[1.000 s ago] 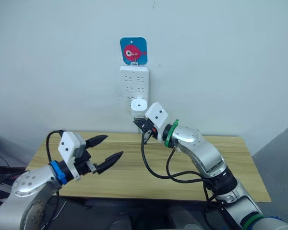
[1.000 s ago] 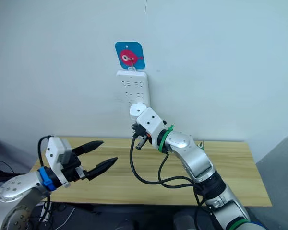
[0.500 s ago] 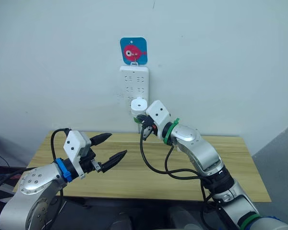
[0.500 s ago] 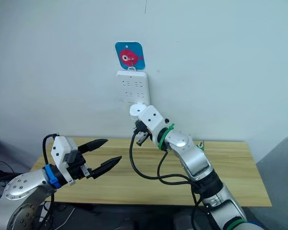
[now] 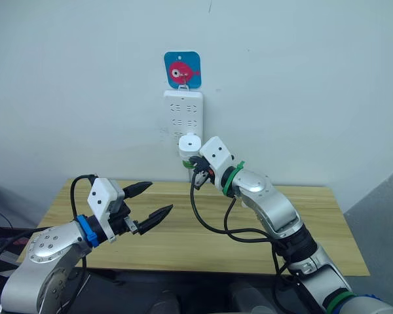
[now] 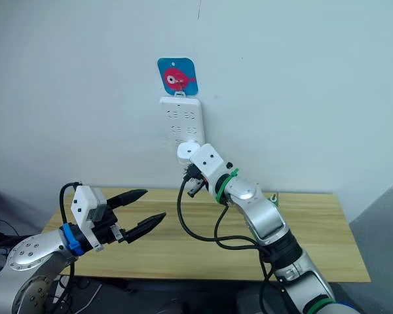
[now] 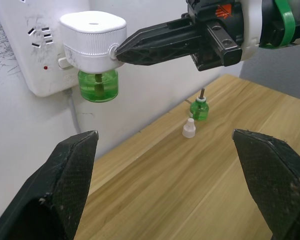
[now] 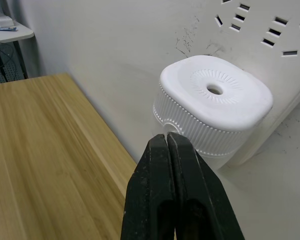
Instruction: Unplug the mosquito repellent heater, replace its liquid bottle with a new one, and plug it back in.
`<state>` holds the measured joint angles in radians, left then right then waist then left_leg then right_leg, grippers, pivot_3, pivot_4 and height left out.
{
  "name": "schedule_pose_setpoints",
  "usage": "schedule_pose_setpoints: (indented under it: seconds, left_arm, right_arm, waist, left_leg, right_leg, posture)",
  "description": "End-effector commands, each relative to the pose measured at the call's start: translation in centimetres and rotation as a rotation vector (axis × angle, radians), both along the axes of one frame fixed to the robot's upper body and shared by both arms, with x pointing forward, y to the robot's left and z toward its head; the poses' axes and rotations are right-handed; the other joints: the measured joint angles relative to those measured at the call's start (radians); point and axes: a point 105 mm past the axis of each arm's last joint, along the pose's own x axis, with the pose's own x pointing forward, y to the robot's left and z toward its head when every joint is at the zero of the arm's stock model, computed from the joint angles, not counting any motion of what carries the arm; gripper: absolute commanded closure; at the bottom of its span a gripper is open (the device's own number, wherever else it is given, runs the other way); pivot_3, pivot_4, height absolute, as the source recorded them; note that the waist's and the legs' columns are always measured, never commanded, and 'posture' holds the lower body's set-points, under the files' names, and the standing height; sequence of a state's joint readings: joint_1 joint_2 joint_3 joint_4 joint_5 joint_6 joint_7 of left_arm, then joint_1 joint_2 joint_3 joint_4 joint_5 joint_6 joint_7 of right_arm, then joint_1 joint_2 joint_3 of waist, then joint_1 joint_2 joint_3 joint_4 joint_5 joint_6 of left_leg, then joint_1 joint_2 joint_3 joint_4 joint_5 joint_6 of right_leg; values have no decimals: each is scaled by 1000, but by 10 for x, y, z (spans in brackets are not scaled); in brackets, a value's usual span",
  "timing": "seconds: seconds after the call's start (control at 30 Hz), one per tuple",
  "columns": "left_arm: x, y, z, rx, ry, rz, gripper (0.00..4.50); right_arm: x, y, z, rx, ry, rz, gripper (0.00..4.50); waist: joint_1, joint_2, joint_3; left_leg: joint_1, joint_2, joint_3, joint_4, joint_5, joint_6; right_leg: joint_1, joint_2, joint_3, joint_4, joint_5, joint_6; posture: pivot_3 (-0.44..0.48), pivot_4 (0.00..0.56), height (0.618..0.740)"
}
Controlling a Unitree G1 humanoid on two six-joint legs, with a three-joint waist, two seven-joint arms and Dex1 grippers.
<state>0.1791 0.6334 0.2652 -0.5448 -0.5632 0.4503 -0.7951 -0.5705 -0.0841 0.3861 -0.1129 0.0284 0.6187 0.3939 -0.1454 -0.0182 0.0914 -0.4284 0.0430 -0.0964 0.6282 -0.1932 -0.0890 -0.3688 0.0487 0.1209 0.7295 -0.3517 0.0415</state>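
While plugged into the bottom of the wall power strip, the mosquito repellent heater has its green liquid bottle hanging underneath. Right gripper: fingers pressed together, tips touching the heater's ribbed side, not clamped on it. Left gripper: over the wooden table, well apart from the heater, fingers spread wide. On the table near the wall: a second green bottle, small white cap just beside it.

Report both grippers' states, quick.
Left gripper: open, holding nothing.
Right gripper: shut, tips touching the heater, gripping nothing.
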Motion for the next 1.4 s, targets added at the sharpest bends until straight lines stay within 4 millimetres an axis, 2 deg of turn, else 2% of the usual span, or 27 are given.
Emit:
schedule_pose_setpoints:
  seconds: [0.03, 0.47, 0.6, 0.67, 0.73, 0.87, 1.03, 1.13, 1.2, 1.3, 1.4]
  left_arm:
    - [2, -3, 7, 14, -39, -13, 0]
    - [3, -4, 7, 13, -35, -20, 0]
    - [4, -6, 7, 11, -35, -24, 0]
    - [6, -5, 7, 9, -34, -23, 0]
    - [7, -2, 7, 6, -32, -16, 0]
    - [11, 5, 4, 13, -29, -2, 0]
    - [14, 20, 3, 57, -40, 1, 0]
    - [12, 30, 3, 104, -41, -23, 0]
    - [9, 43, -1, 182, -36, -46, 0]
    - [5, 57, -4, 261, -24, -97, 0]
    - [6, 67, -4, 310, -26, -120, 0]
  right_arm:
    - [3, 3, 18, 28, -61, -14, 4448]
    - [23, -13, 20, 47, -76, -184, 4448]
    - [23, -13, 19, 62, -56, -176, 4448]
    - [12, -8, 19, 65, -33, -88, 4448]
    - [-7, -3, 19, 58, -14, 44, 4448]
    - [-33, -8, 12, -18, -4, 192, 4448]
    - [-53, -29, 11, -101, -35, 291, 4448]
    - [-60, -47, 15, -119, -36, 310, 4448]
    - [-69, -68, 14, -161, -21, 325, 4448]
    - [-78, -95, 7, -248, 4, 342, 3878]
    - [-83, -114, 3, -299, 39, 345, 2859]
  waist:
    - [0, 0, 0]
    - [0, 0, 0]
    - [0, 0, -1]
    - [-1, 0, -1]
    - [-1, -1, -2]
    - [-1, -1, -2]
    - [-3, -1, -3]
    - [-3, -2, -5]
    - [-2, -3, -5]
    - [0, -3, -5]
    - [0, -3, -6]
  left_leg:
    - [0, 0, 0, 0, 0, 0]
    - [0, 0, 0, 0, 0, 0]
    - [1, 0, 0, 1, 0, 0]
    - [1, 0, 0, 1, 0, 0]
    - [1, 0, 0, 1, 0, 0]
    - [1, 0, 0, -1, 0, 0]
    - [1, 1, 0, -1, 0, 0]
    - [1, 1, 0, -1, 0, 0]
    - [1, 1, 0, -1, 0, 0]
    - [1, 0, 0, -1, 0, 0]
    - [1, 1, 1, -1, 0, 0]
  right_leg:
    - [0, 0, 0, 0, 0, 0]
    - [0, 0, 0, 0, 0, 0]
    - [1, 0, 0, 0, 0, 0]
    - [1, 0, 0, 0, 0, 0]
    - [1, 0, 0, 0, 0, 0]
    - [0, 0, 0, -1, 0, -1]
    - [0, 0, -1, 0, -1, -3]
    - [0, 1, -1, 0, -2, -3]
    - [0, 1, -1, -1, -2, -3]
    - [0, 0, -1, -1, -2, -4]
    - [1, 0, -1, -2, -3, -5]
  posture:
    - [-69, 16, 733]
    - [-74, 20, 733]
    - [-81, 20, 733]
    - [-84, 18, 733]
    - [-86, 18, 733]
    - [-92, 14, 733]
    - [-88, 3, 733]
    - [-83, 0, 733]
    - [-84, 0, 733]
    - [-90, 0, 733]
    - [-93, 0, 733]
